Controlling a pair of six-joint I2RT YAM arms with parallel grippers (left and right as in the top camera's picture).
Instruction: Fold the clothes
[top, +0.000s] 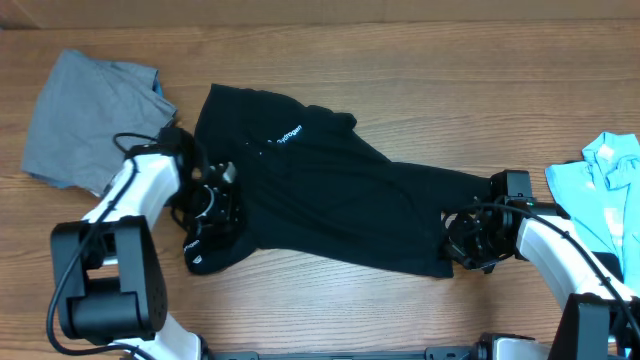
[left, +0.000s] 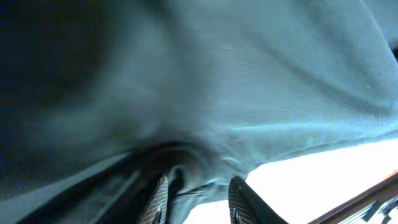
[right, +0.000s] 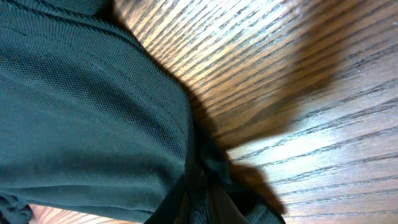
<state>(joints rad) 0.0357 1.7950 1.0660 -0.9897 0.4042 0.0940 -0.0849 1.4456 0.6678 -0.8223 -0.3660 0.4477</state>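
Black shirt (top: 340, 190) lies spread across mid-table (top: 400, 60), between grey garment (top: 85, 120) and light-blue garment (top: 610, 190). Right gripper (top: 455, 235) pinches shirt's hem tight. Left gripper (top: 215, 192) at the opposite end, jaws partway apart around 1 fold; hold unclear.

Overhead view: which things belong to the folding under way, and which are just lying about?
In the job: black shirt; left gripper at its left end; right gripper pinching its right end.
Lying aside: grey garment, light-blue garment, both untouched.

black shirt (top: 330, 190) lies rumpled, spread out between grey garment (top: 85, 120) and light-blue garment (top: 610, 185).
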